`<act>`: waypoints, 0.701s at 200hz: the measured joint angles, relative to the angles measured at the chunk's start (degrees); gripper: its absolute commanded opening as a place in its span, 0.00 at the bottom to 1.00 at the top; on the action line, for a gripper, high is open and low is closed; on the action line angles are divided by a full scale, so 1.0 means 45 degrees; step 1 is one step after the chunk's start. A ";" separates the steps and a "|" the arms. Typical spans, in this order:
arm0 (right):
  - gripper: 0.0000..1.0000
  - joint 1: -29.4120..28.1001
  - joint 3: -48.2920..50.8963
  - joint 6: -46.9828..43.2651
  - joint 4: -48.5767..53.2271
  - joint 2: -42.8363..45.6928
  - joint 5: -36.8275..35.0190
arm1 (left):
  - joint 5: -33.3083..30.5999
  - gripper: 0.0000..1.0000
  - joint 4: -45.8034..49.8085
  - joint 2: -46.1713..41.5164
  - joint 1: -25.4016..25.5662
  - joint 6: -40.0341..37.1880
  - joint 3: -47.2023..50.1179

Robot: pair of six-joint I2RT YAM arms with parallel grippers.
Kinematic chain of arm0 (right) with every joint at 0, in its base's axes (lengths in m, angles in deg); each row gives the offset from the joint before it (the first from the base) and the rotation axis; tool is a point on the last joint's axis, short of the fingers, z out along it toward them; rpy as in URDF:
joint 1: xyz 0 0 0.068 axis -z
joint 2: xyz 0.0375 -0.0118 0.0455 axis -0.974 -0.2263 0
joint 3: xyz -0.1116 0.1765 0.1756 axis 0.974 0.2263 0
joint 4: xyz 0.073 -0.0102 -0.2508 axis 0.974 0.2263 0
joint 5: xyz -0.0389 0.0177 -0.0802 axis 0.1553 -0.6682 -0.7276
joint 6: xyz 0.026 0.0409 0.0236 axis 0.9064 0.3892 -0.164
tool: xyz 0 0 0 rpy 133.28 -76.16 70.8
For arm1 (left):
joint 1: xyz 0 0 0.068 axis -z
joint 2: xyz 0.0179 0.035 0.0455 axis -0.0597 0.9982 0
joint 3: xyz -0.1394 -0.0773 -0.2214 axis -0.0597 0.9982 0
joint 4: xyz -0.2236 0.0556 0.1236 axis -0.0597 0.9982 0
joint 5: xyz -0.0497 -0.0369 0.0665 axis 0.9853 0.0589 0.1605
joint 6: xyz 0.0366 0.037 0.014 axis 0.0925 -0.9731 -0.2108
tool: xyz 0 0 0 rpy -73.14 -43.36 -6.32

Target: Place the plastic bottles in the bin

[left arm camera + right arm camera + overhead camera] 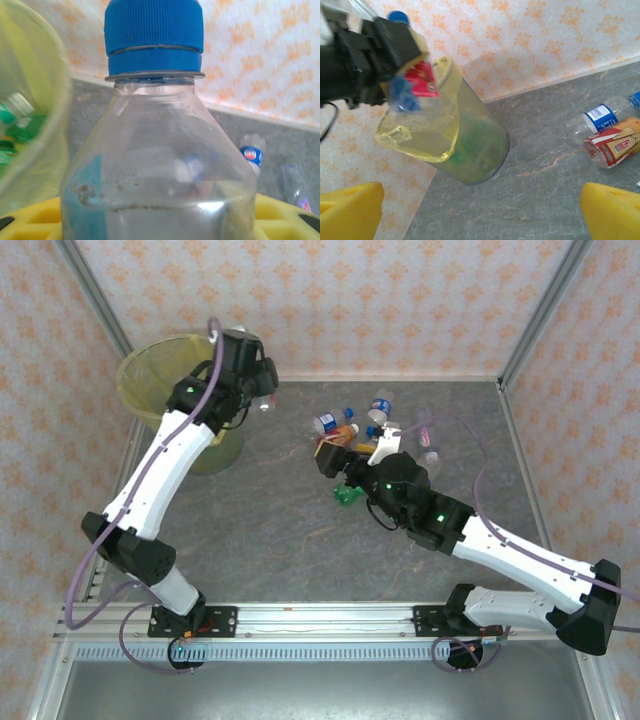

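My left gripper point(255, 380) is shut on a clear plastic bottle point(160, 165) with a blue cap point(154, 37), held in the air just right of the bin's rim. The bin point(172, 380), lined with a yellow bag, stands at the far left; green bottles point(12, 132) lie inside it. In the right wrist view the held bottle point(415, 92) hangs over the bin's point(465, 145) rim. My right gripper point(340, 460) is open above the table point(545, 200) next to the bottle pile, its yellow fingertips point(612, 212) wide apart with nothing between them. Several bottles point(380, 410) lie in the pile, one red-orange labelled point(615, 145), one green point(347, 497).
Patterned walls close the table at the back and both sides, with metal posts point(540, 310) in the corners. The bin sits close to the left wall. A blue-labelled bottle point(605, 116) lies beside the red-orange one. Bare grey tabletop point(280, 530) stretches between the bin and the pile.
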 measured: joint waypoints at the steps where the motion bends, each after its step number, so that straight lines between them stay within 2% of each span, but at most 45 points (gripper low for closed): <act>1: 1.00 0.0000 -0.0010 -0.0010 -0.0010 -0.0005 0.0039 | -0.0024 0.54 0.0010 -0.0019 -0.0015 0.0000 -0.0010; 67: 1.00 0.0000 -0.0063 -0.1078 -0.1695 -0.0010 0.2467 | -0.1209 0.54 0.0223 -0.1438 -0.2001 -0.0282 -0.0131; 140: 1.00 -0.0058 -0.0078 -0.1559 -0.2331 -0.0117 0.3871 | -0.1083 0.54 0.0068 -0.1559 -0.4124 -0.0641 0.0724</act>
